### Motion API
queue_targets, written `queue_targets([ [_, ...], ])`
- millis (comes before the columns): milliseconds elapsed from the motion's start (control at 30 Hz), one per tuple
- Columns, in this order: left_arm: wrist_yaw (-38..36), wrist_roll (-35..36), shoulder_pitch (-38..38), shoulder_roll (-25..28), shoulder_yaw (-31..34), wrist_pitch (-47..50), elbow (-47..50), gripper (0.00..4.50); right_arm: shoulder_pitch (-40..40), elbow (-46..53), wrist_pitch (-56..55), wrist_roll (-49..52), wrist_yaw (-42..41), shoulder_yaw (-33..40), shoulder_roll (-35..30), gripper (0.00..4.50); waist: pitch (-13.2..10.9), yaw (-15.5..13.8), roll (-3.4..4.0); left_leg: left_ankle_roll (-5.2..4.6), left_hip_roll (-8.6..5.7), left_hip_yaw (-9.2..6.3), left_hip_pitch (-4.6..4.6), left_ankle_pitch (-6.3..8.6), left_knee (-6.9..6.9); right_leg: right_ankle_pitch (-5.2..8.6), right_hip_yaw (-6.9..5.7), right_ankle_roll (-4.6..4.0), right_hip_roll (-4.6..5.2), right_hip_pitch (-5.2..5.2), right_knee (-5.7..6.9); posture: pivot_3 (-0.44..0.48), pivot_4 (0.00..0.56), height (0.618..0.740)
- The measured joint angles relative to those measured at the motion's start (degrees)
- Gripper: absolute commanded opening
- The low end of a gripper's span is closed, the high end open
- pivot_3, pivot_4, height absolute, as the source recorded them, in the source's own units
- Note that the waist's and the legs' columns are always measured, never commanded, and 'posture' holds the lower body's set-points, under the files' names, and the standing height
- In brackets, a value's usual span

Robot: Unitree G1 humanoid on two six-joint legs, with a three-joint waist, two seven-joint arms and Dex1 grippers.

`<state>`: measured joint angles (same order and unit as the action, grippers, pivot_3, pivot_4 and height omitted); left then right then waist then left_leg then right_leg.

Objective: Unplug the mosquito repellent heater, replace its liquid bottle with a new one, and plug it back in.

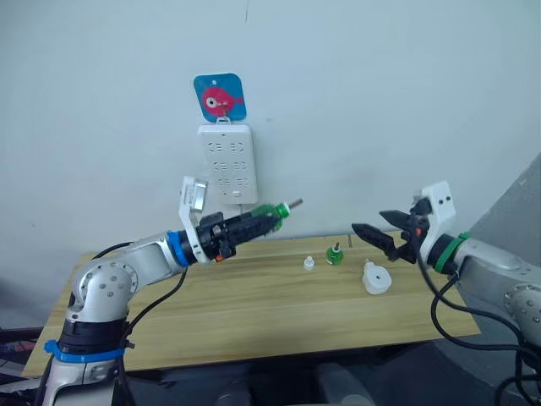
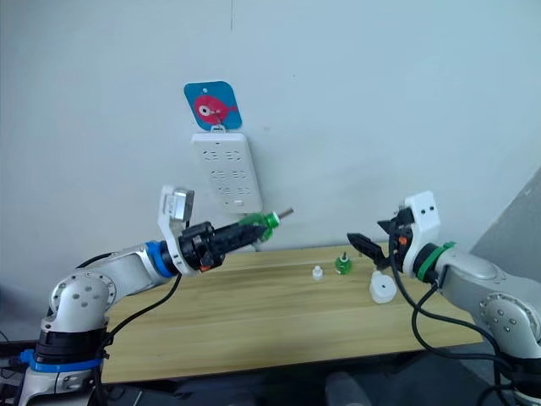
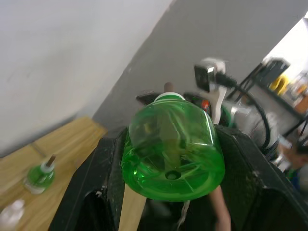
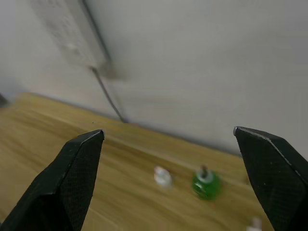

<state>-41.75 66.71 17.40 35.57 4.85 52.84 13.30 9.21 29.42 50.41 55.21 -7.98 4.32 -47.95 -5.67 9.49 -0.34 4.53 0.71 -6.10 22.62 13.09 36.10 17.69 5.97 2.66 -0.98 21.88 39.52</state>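
Note:
My left gripper is shut on a green liquid bottle, held in the air above the table with its wick pointing toward the right arm. In the left wrist view the bottle's base sits clamped between the black fingers. The mosquito repellent heater, a small white rounded unit, lies on the table at the right, unplugged. My right gripper hangs open and empty high above the table. A second green bottle stands on the table, with a small white cap beside it.
A white multi-socket power strip hangs on the wall under a blue fish sticker, its cable running down behind the wooden table. The table's left half holds nothing.

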Motion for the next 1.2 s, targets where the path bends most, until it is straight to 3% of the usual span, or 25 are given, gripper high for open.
queue_targets([
  [200, -8.60, -16.88, -5.82, 1.86, -6.62, -11.76, 1.86, 2.30, 0.09, -0.10, 7.47, -6.57, -0.67, -4.08, -2.64, 4.50, -2.37, 0.02, -0.24, -0.01, 0.05, 0.05, -0.01, 0.01, -0.03, -0.01, 0.07, -0.01, 0.01, -0.05, -0.07, -0.202, 0.169, 0.740],
  [433, -13.60, -26.88, -12.19, 2.18, -10.09, -20.76, 4.45, 2.30, 8.01, -9.16, 17.55, -12.70, -2.96, -9.33, -2.83, 4.50, -5.14, -0.78, -0.52, -0.02, 0.05, 0.06, 0.27, 0.01, -0.02, -0.09, 0.09, 0.10, 0.05, 0.23, -0.08, -0.148, 0.214, 0.740],
  [733, -14.05, -31.89, -17.62, 0.66, -11.42, -26.53, 6.66, 2.30, 15.73, -20.91, 26.22, -20.23, -4.37, -14.00, 4.42, 4.50, -6.84, -2.36, -0.56, -0.12, 0.05, 0.04, 0.37, 0.08, -0.06, -0.23, 0.03, -0.15, 0.10, 0.33, -0.09, -0.092, 0.226, 0.740],
  [900, -13.99, -33.18, -19.13, -0.09, -11.71, -27.92, 6.95, 2.30, 18.96, -25.95, 26.55, -25.40, -4.76, -15.49, 5.37, 4.50, -6.93, -3.40, -0.56, -0.12, 0.05, 0.02, 0.38, 0.08, -0.06, -0.23, 0.00, -0.15, 0.10, 0.34, -0.10, -0.067, 0.214, 0.740],
  [1200, -13.73, -34.22, -20.57, -1.56, -11.97, -29.26, 9.02, 2.30, 19.45, -29.86, 28.48, -30.15, -6.81, -16.98, 8.73, 4.50, -6.93, -4.29, -0.56, -0.12, 0.06, 0.00, 0.38, 0.08, -0.06, -0.23, -0.04, -0.16, 0.11, 0.34, -0.10, -0.028, 0.200, 0.740],
])
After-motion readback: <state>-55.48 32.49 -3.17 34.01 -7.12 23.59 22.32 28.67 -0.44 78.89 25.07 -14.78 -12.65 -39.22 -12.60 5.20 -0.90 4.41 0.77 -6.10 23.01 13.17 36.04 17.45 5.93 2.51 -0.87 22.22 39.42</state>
